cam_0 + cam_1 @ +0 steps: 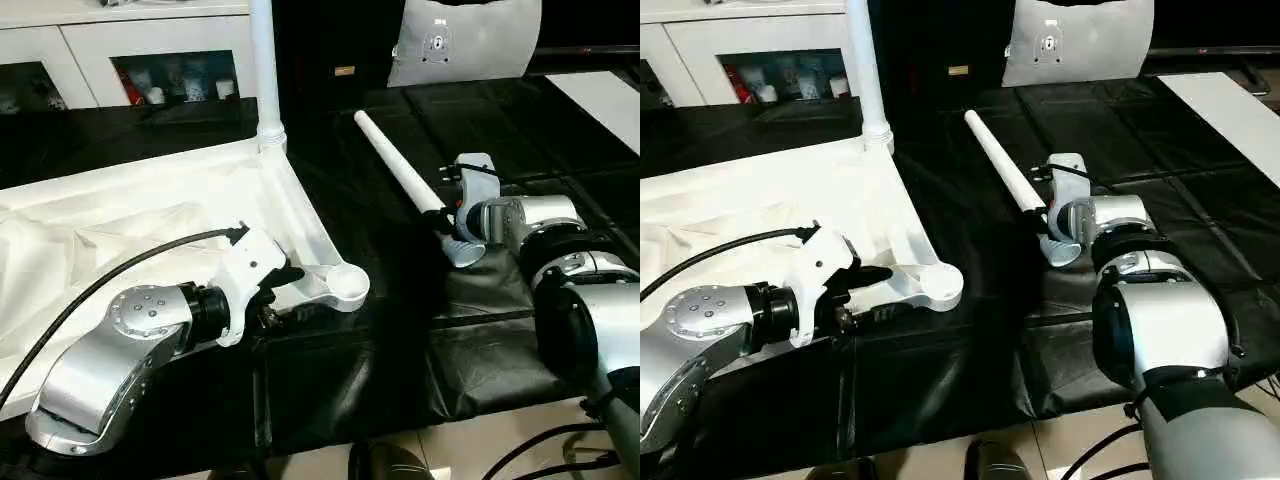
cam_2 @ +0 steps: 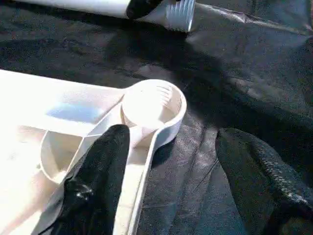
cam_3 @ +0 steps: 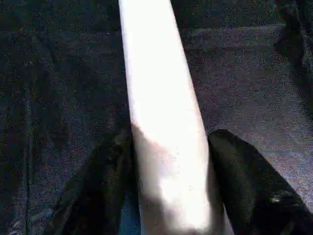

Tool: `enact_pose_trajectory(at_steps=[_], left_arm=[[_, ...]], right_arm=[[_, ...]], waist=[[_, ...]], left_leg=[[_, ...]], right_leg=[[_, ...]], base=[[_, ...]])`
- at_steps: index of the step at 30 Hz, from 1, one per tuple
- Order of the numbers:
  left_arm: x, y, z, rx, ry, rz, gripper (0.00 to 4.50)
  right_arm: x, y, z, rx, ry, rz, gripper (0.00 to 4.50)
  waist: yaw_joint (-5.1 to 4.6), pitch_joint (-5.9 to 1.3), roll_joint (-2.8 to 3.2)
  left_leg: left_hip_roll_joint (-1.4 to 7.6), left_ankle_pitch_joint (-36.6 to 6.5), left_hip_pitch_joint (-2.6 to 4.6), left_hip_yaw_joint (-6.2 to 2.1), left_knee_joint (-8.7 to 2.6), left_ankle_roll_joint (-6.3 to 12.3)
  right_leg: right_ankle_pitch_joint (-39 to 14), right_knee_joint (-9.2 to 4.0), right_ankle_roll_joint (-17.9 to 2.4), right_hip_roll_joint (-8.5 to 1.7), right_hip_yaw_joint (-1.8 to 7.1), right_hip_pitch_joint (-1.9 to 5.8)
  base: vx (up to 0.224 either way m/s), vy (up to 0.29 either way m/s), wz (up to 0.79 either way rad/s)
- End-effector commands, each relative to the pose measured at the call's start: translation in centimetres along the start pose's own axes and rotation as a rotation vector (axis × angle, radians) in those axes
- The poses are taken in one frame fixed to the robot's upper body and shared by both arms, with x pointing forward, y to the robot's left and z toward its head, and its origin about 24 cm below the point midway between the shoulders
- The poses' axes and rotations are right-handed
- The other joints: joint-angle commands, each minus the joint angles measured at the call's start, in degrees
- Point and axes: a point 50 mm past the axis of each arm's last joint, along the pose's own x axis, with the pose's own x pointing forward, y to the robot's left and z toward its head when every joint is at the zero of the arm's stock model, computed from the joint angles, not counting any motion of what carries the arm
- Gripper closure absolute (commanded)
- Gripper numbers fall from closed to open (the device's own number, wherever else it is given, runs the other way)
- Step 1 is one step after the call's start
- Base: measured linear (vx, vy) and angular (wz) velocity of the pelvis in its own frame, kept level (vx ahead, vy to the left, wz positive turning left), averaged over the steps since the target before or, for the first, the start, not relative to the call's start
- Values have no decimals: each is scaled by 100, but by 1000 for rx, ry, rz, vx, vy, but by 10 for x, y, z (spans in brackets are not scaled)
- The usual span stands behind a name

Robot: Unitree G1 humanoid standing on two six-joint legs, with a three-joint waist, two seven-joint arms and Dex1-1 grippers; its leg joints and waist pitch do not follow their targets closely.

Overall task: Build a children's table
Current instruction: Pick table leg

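Table top (image 1: pixel 120 220) lies upside down on the black mat (image 1: pixel 380 330), sockets facing up so legs can drop in from above. One leg (image 1: pixel 264 70) already stands upright in the far corner socket. Left gripper (image 2: pixel 166 161) sits at the near corner socket (image 1: pixel 345 285), fingers spread, one finger (image 2: pixel 98 181) over the rim, the other off the top above the mat; it holds nothing. Right of the top, a loose leg (image 1: pixel 400 165) lies flat on the mat, threaded end nearest the socket. Right gripper (image 3: pixel 171 196) straddles that leg near its threaded end, fingers flanking it; whether they clamp it, cannot tell. Likely the pickup for the near socket.
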Motion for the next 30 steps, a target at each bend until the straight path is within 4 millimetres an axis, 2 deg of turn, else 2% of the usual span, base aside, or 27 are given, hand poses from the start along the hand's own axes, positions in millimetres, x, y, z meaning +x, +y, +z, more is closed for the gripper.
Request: enact_pose_trajectory(at_steps=[1, 4, 6, 7, 8, 9, 10, 12, 13, 16, 17, 18, 19, 20, 22, 23, 24, 25, 26, 27, 28, 29, 30], left_arm=[[-1, 0, 4, 17, -2, -6, 101], [0, 1, 4, 15, -3, -2, 81], [1, 2, 4, 13, -9, 6, 65], [1, 2, 4, 13, -9, 6, 60], [1, 2, 4, 9, -17, 14, 55], [1, 3, 4, 7, -19, 16, 47], [1, 3, 4, 6, -25, 23, 29], [1, 4, 3, 3, -27, 31, 20], [1, 7, 3, -6, -35, 55, 20], [4, 18, 7, -33, -75, 150, 20], [7, 27, 13, -62, -131, 236, 20], [7, 27, 13, -62, -131, 236, 20], [8, 33, 20, -99, -186, 276, 20], [11, 39, 29, -142, -248, 307, 4], [13, 40, 35, -159, -283, 312, 0], [14, 40, 38, -166, -300, 312, 0], [17, 41, 46, -180, -345, 297, 0], [18, 42, 51, -188, -374, 288, 0], [20, 43, 60, -216, -429, 272, 0], [22, 45, 69, -242, -479, 259, 0], [22, 45, 69, -242, -479, 259, 0], [23, 47, 78, -281, -536, 242, 0], [24, 49, 84, -310, -573, 231, 0]], right_arm=[[0, -4, -5, 2, 33, -7, 215], [0, -3, -4, -5, 28, -4, 239], [0, -3, -4, -5, 28, -1, 253], [0, -3, -4, -5, 28, -1, 256], [0, -3, -5, 3, 23, 6, 258], [1, -3, -5, 7, 20, 10, 260], [1, -3, -5, 17, 13, 14, 262], [1, -3, -4, 23, 3, 15, 263], [0, -3, 0, 31, -36, 22, 263], [-4, -2, 19, 23, -224, 65, 264], [-10, 3, 35, 62, -366, 159, 264], [-10, 3, 35, 62, -366, 159, 264], [-14, 10, 43, 191, -442, 288, 264], [-20, 18, 51, 311, -533, 456, 264], [-23, 23, 52, 327, -580, 549, 264], [-25, 26, 52, 328, -602, 590, 264], [-31, 34, 53, 347, -667, 722, 264], [-36, 38, 52, 363, -706, 804, 264], [-46, 44, 50, 395, -757, 930, 264], [-54, 50, 46, 398, -791, 1031, 264], [-54, 50, 46, 398, -791, 1031, 264], [-61, 55, 39, 388, -797, 1123, 264], [-65, 59, 33, 380, -797, 1182, 264]], waist=[[20, -403, 63], [27, -408, 53], [25, -439, 75], [21, -434, 66], [31, -457, 93], [28, -453, 78], [34, -468, 85], [33, -464, 83], [38, -479, 96], [43, -503, 80], [50, -506, 82], [58, -503, 85], [66, -518, 100], [58, -524, 95], [87, -530, 100], [90, -533, 85], [102, -542, 55], [138, -526, 59], [180, -581, 92], [208, -583, 95], [240, -578, 99], [256, -595, 98], [309, -604, 91]], left_leg=[[148, -1140, 7, -26, -340, 273], [152, -1156, 5, -27, -341, 259], [151, -1075, -1, -25, -329, 256], [150, -1079, -7, -23, -330, 258], [148, -1067, 3, -24, -321, 257], [149, -1062, -3, -19, -321, 267], [150, -1041, -3, -22, -318, 275], [150, -1054, -8, -22, -319, 276], [151, -1053, 0, -21, -314, 271], [146, -1009, -21, -12, -299, 305], [149, -994, -15, -9, -290, 332], [143, -990, -12, 8, -280, 394], [149, -925, -17, -7, -283, 421], [139, -918, -23, 12, -276, 524], [156, -815, -44, -8, -280, 654], [163, -738, -52, -12, -281, 723], [156, -693, -45, -1, -274, 767], [127, -661, -48, 21, -277, 833], [196, -493, -5, -7, -271, 865], [172, -333, -22, 2, -271, 947], [179, -314, -3, 11, -270, 1001], [209, -229, -22, -13, -278, 1008], [208, -270, -6, -9, -269, 945]], right_leg=[[-2075, -437, -1170, -360, 224, 387], [-2077, -434, -1168, -360, 223, 390], [-1934, -418, -1213, -357, 225, 404], [-1932, -421, -1217, -356, 224, 405], [-1905, -411, -1232, -361, 225, 413], [-1875, -419, -1244, -358, 224, 412], [-1831, -409, -1262, -359, 224, 419], [-1847, -412, -1271, -357, 220, 416], [-1831, -407, -1275, -359, 220, 420], [-1772, -411, -1258, -368, 217, 437], [-1737, -406, -1271, -365, 218, 430], [-1704, -430, -1262, -354, 219, 433], [-1626, -405, -1284, -358, 215, 450], [-1530, -410, -1297, -340, 216, 466], [-1364, -387, -1350, -347, 208, 485], [-1369, -401, -1376, -359, 192, 484], [-1398, -412, -1404, -359, 197, 480], [-1404, -452, -1326, -346, 205, 501], [-1221, -396, -1370, -375, 209, 470], [-1006, -392, -1395, -339, 199, 485], [-947, -424, -1372, -327, 202, 474], [-869, -384, -1450, -339, 182, 478], [-990, -398, -1391, -351, 178, 484]], base=[[0, 0, 0], [0, 0, 0], [0, 0, 0], [0, 0, 0], [0, 0, 0], [0, 0, 0], [0, 0, 0], [0, 0, 0], [0, 0, 0], [0, 0, 0], [0, 0, 0], [0, 0, 0], [0, 0, 0], [0, 0, 0], [0, 0, 0], [0, 0, 0], [0, 0, 0], [0, 0, 0], [0, 0, 0], [0, 0, 0], [0, 0, 0], [0, 0, 0], [0, 0, 0]])
